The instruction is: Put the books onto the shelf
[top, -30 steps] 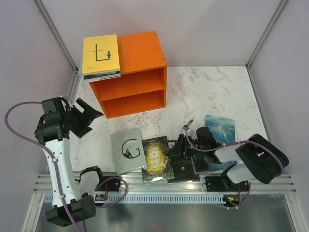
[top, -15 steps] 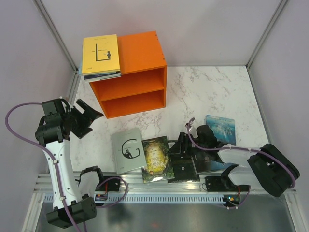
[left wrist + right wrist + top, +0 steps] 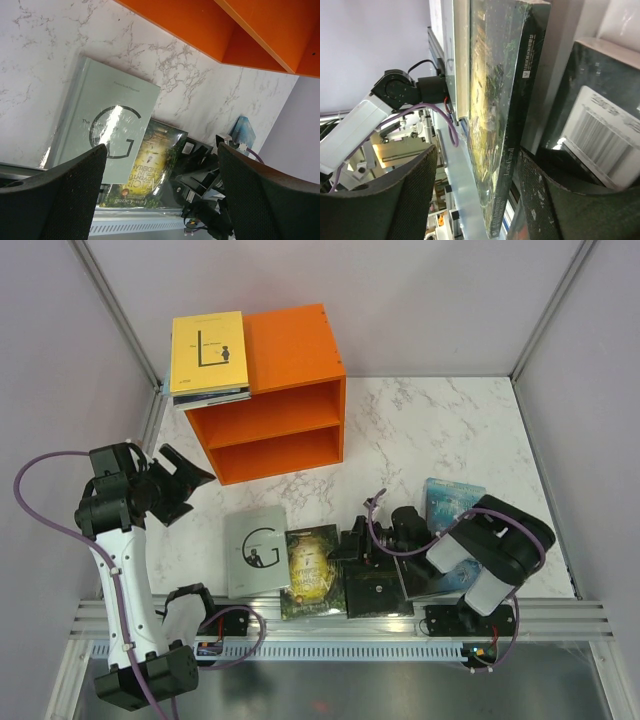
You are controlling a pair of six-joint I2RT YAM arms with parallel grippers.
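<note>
The orange shelf (image 3: 285, 390) stands at the back left, with a yellow book (image 3: 208, 352) on a small stack on its top. Near the front edge lie a grey-white "G" book (image 3: 255, 550), a green-gold book (image 3: 315, 572) and a black book (image 3: 378, 588). A light blue book (image 3: 455, 500) lies further right. My right gripper (image 3: 352, 543) is open, low over the table. In the right wrist view the green-gold book's spine (image 3: 520, 125) stands between its fingers (image 3: 405, 200). My left gripper (image 3: 185, 480) hangs open and empty left of the shelf, above the G book (image 3: 105, 135).
A dark book (image 3: 430, 578) lies partly under my right arm. The metal rail (image 3: 300, 635) and arm bases run along the near edge. Frame posts and purple walls close in the back and sides. Marble table (image 3: 430, 430) lies to the shelf's right.
My right arm has swung left and drawn its elbow in. The green-gold, G and black books have slid a little to the left. The left arm has barely moved.
</note>
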